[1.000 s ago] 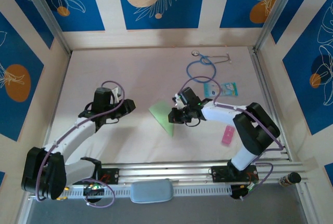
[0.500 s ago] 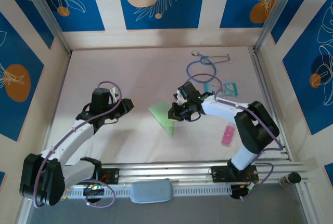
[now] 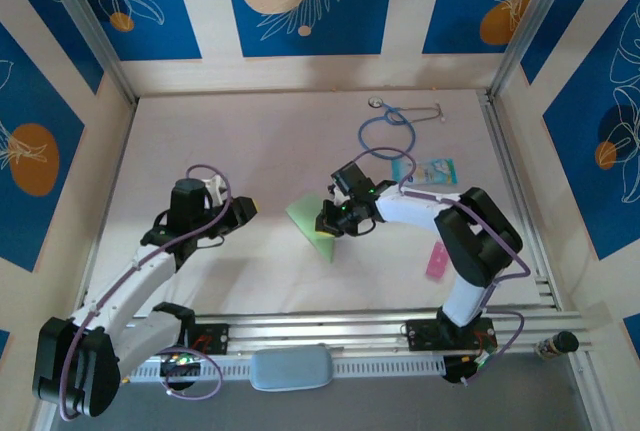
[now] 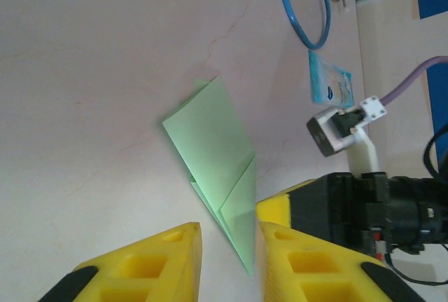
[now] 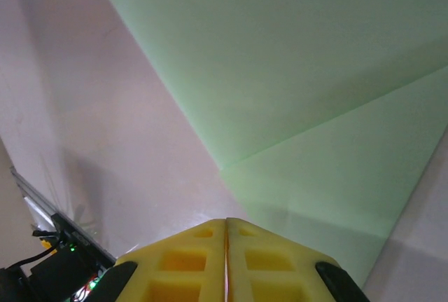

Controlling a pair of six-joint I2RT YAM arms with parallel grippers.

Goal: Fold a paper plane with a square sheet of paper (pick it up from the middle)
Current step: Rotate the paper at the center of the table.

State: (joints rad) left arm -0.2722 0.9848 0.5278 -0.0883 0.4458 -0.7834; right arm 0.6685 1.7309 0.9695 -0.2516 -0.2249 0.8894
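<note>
The square sheet of paper (image 3: 308, 222) is light green and lies flat mid-table, folded into a pointed wedge with overlapping flaps. My right gripper (image 3: 330, 219) is shut, its yellow fingertips pressed together low at the paper's right edge. In the right wrist view the right gripper (image 5: 225, 222) points at the green sheet of paper (image 5: 301, 85), with nothing between the pads. My left gripper (image 3: 243, 209) hovers left of the paper, apart from it. From the left wrist the left gripper (image 4: 229, 246) is open, and the sheet's (image 4: 213, 144) sharp tip shows on the table beyond the gap.
A blue stethoscope (image 3: 386, 132) lies at the back right, with a teal-and-white card (image 3: 432, 169) beside it. A pink strip (image 3: 437, 261) sits near the right arm's base. Metal rails run along the near edge and the right side.
The right gripper has slid a little left along the paper's edge. The left arm has drawn slightly back toward the near left. The paper has stayed put.
</note>
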